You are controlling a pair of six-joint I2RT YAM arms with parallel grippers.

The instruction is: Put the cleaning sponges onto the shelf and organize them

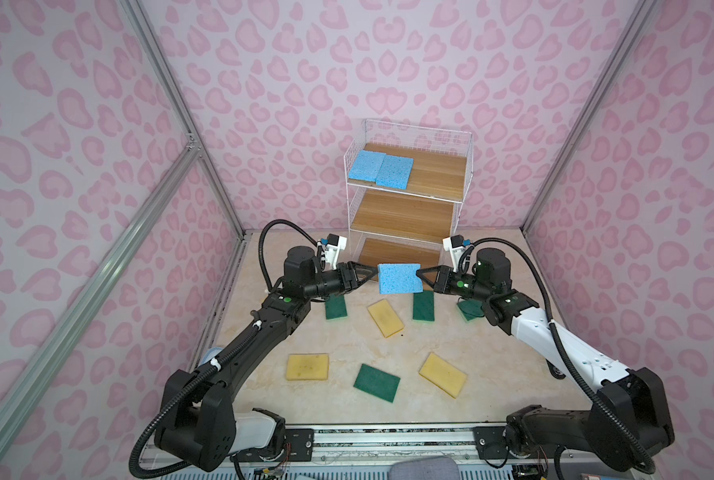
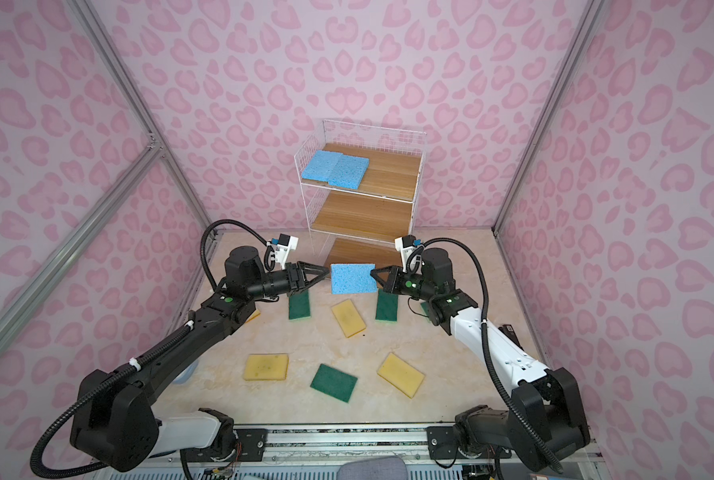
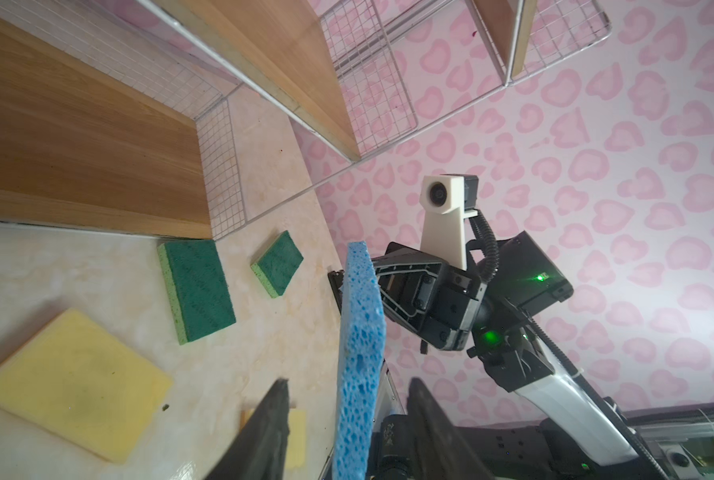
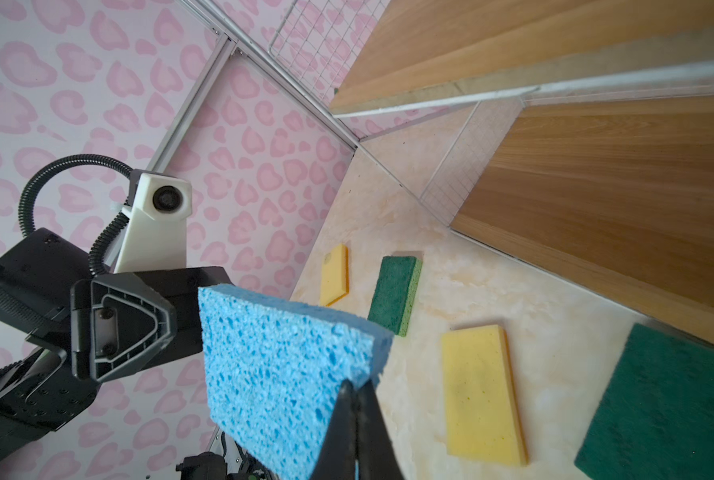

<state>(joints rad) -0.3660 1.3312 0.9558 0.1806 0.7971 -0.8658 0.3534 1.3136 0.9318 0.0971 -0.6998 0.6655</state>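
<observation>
Left wrist view: our left gripper [image 3: 349,386] stands jaws apart, straddling the blue sponge [image 3: 359,324]; our right gripper [image 4: 357,386] pinches its opposite edge midair before the shelf [image 1: 405,212]. We judge a handover, bound for the top-board blue pair [image 1: 382,168].

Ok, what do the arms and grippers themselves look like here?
The left arm is mostly black; the right arm has a white forearm between black joints. Black ribbed cable hoses run along both. Green lights glow near the wrists. Each wrist carries a white camera mount. The left gripper and right gripper are black with triangular ribbed fingers.
</observation>
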